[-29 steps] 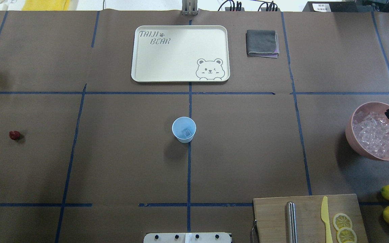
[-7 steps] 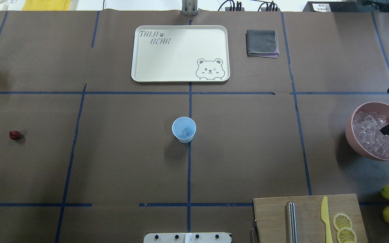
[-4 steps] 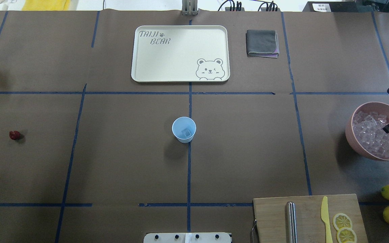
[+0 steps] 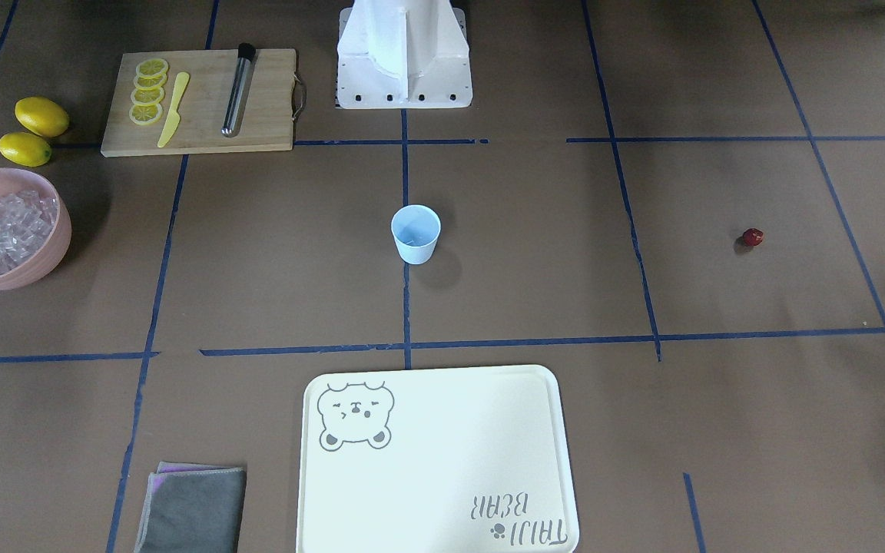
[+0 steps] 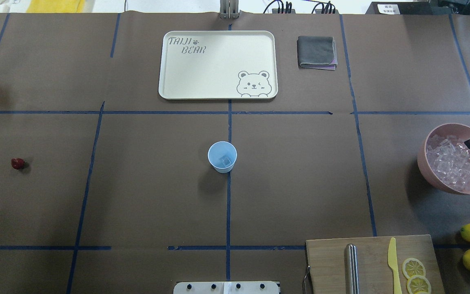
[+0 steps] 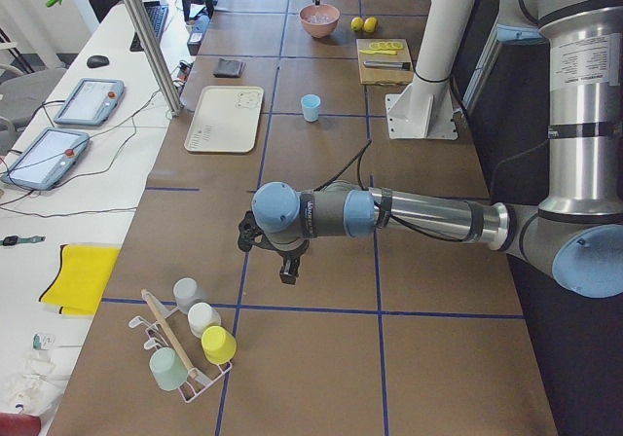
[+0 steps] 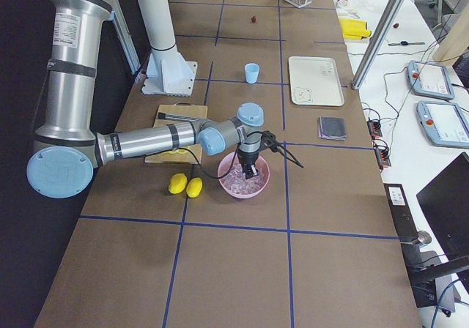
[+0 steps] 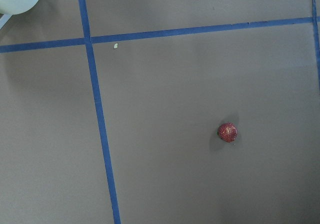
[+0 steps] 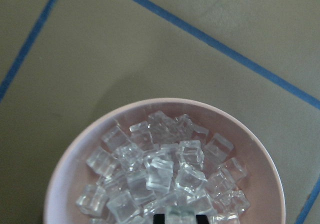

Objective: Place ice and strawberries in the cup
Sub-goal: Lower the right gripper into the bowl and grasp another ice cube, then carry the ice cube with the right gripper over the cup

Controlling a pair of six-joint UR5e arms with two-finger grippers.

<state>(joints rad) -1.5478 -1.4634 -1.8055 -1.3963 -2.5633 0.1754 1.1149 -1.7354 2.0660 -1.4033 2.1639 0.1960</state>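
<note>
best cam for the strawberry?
Left wrist-mounted: the strawberry is close, sharp and unobstructed. Overhead, front-facing and exterior right show only a small red dot; I can't find it in exterior left or the right wrist view.

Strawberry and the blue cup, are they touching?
Apart. The overhead view shows the strawberry far off at the left, with bare brown table and a blue tape line between it and the cup.

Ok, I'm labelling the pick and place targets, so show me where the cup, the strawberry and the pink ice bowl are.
cup (image 4: 415, 250): exterior front-facing view, on its outer wall.
strawberry (image 8: 227, 132): left wrist-mounted view, middle of the berry.
pink bowl (image 4: 41, 259): exterior front-facing view, on its outer side wall.
</note>
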